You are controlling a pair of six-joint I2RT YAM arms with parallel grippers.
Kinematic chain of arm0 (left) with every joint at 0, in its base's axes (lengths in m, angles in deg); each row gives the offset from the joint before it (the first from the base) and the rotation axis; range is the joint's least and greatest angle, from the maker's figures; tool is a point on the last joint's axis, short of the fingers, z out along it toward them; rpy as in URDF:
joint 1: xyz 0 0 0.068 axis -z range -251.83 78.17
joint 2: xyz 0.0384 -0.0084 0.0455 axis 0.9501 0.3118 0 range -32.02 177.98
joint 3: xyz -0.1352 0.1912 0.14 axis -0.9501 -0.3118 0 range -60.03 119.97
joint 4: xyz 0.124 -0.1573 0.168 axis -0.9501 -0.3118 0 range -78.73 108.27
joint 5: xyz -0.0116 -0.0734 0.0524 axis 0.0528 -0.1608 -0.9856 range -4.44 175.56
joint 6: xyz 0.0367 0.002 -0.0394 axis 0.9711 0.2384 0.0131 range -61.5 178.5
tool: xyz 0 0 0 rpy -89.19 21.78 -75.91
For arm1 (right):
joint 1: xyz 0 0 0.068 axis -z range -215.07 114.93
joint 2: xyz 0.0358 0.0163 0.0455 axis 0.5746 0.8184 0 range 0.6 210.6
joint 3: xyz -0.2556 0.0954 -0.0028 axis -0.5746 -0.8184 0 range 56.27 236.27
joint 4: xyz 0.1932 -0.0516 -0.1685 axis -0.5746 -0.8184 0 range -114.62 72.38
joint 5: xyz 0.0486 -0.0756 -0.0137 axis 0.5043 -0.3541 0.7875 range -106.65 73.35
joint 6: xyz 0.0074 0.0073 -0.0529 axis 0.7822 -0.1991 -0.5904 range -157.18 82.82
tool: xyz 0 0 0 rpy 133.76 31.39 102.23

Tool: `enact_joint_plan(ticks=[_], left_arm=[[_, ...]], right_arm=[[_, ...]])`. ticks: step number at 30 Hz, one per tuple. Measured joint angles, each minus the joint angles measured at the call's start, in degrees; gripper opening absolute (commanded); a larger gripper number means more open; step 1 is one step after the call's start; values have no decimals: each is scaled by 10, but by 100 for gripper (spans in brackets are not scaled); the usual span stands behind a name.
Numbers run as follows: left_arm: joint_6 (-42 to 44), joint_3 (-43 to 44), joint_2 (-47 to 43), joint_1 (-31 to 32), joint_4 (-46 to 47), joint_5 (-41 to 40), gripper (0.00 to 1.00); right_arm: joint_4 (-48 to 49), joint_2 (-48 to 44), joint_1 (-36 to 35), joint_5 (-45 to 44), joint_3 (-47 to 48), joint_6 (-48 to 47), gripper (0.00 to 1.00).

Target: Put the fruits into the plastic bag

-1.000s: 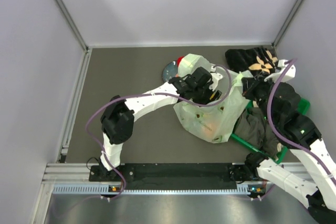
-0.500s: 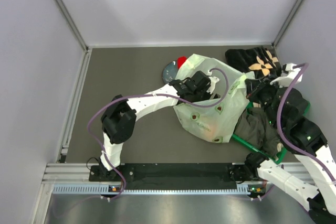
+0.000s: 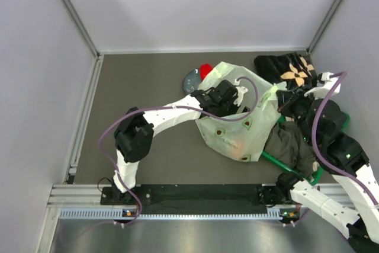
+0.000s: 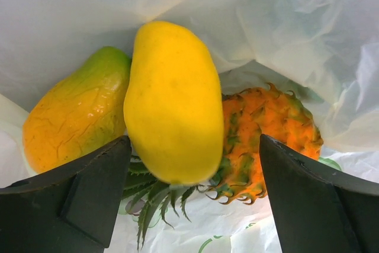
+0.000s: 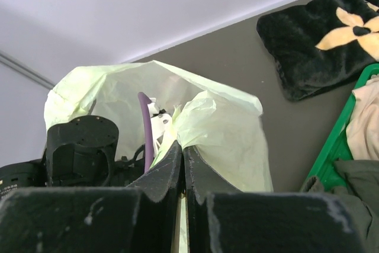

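In the left wrist view, three fruits lie inside the plastic bag [image 4: 278, 22]. A yellow mango [image 4: 172, 102] rests over the green crown of the orange pineapple [image 4: 269, 137], and a yellow-green mango [image 4: 74, 117] lies to its left. My left gripper [image 4: 195, 197] stands open just before them, gripping nothing. From above, it reaches into the pale green bag [image 3: 237, 131] through its mouth. My right gripper [image 5: 184, 158] is shut on the bag's edge [image 5: 201, 117], holding it up at the bag's right side [image 3: 273, 94]. A red round fruit [image 3: 205, 70] lies outside the bag, behind it.
A small grey plate [image 3: 190, 79] sits beside the red fruit. A dark cloth with a pale flower [image 3: 288, 67] lies at the back right. A green basket [image 3: 299, 170] with dark clothes [image 3: 290, 146] stands right of the bag, under my right arm.
My left gripper has moved slightly lower at the bag's mouth. The right arm has swung a little to the right, and the bag's top has spread wider.
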Motion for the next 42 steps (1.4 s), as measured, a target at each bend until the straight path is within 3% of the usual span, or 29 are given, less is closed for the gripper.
enact_joint_plan(ticks=[12, 31, 42], left_arm=[[-17, 13, -14, 0, 19, -15, 95], [2, 45, -151, -6, 134, 52, 97], [-2, 45, -240, -49, 191, 20, 99]], right_arm=[[0, 0, 0, 0, 0, 0, 0], [0, 0, 0, -1, 0, 0, 0], [-10, -3, 0, -15, 0, 0, 0]])
